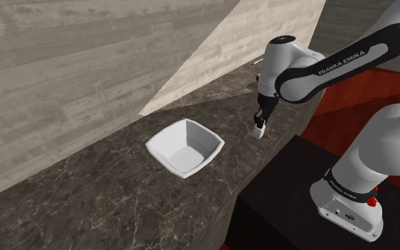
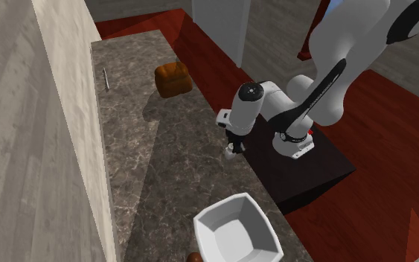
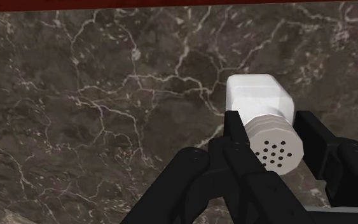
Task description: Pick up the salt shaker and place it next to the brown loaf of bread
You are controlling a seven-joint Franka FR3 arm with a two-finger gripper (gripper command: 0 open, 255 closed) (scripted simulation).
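The dark veined marble countertop (image 1: 106, 192) runs along the wall. The white Franka arm (image 1: 333, 67) bends down over the counter's edge nearest the stand. A white square bowl (image 1: 200, 138) sits just beside that spot in the shoulder view. The brown loaf of bread (image 2: 173, 79) lies well apart, farther along the counter.

The black gripper (image 3: 269, 127) is clamped on the white salt shaker (image 3: 260, 95). One finger presses each side of the ridged, perforated cap, and the squarish body points down toward the marble. I cannot tell whether its base is touching the counter or just clear of it.

The shaker looks small, rigid and light, so a modest squeeze should carry it. Its smooth white body would probably be slippery, and the ridged cap gives the pads better bite. Held by the cap, the body could swing, so I judge a slow, level carry safest.
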